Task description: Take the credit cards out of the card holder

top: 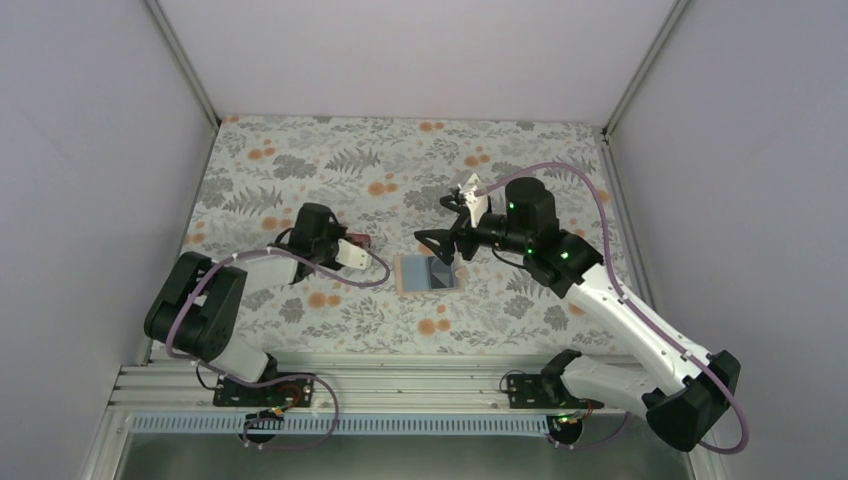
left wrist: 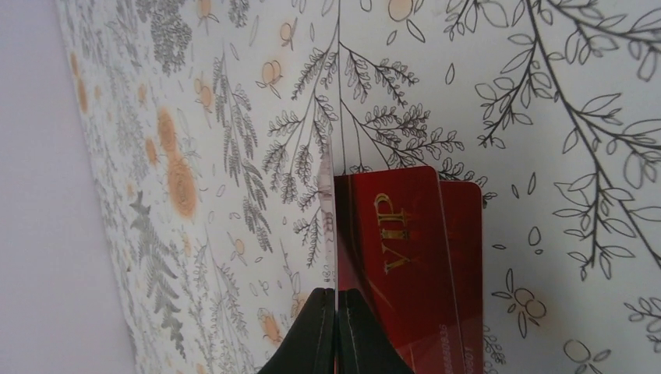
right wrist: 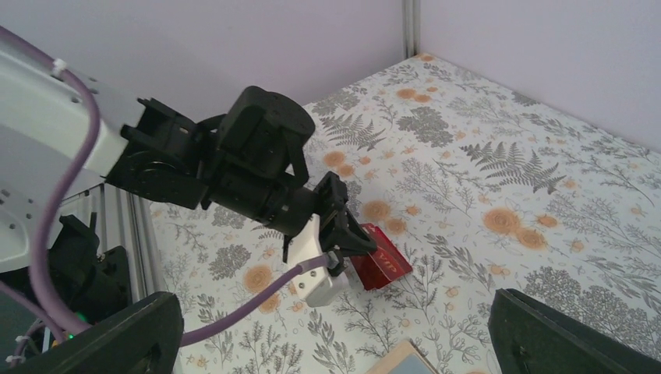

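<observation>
left arm (top: 200, 300): folded low, elbow near base, forearm reaching toward table middle, wrist pitched down.
left gripper (top: 360, 243): close to surface, fingers (left wrist: 316, 335) pressed together.
right arm (top: 620, 310): stretched diagonally from base, wrist rolled sideways.
right gripper (top: 447, 222): spread fully wide, one finger above other.
</observation>
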Available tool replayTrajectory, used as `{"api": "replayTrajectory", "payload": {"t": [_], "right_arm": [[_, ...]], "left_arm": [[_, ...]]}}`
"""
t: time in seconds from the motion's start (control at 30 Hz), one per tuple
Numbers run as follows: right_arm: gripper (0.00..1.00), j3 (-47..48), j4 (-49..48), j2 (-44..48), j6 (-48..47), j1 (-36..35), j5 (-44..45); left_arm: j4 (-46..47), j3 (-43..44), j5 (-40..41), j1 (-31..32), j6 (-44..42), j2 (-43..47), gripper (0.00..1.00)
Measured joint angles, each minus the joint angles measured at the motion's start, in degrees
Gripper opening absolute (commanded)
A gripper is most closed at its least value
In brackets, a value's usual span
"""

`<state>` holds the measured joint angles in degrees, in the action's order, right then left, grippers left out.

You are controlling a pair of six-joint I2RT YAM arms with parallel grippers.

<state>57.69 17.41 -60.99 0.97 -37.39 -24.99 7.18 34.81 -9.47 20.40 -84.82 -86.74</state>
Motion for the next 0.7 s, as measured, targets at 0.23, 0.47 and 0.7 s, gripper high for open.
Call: {"api": "replayTrajectory", "payload": {"t": [0.23, 0.47, 0.7], "right_arm": [[0.99, 0.0, 0.0, 1.1, -0.2, 0.0, -0.8], [0.99, 0.0, 0.4, 1.0, 0.0, 0.0, -0.2], [0.99, 0.2, 3.8, -3.1, 4.5, 0.5, 7.6]], "left_arm": [[1.5, -0.7, 0.1, -0.1, -1.4, -1.5, 0.26], [-2.4, -0.9, -0.8, -0.8, -4.0, -1.0, 0.65], [-9.6, 2.9, -1.9, -2.6, -3.4, 2.3, 0.85]]}}
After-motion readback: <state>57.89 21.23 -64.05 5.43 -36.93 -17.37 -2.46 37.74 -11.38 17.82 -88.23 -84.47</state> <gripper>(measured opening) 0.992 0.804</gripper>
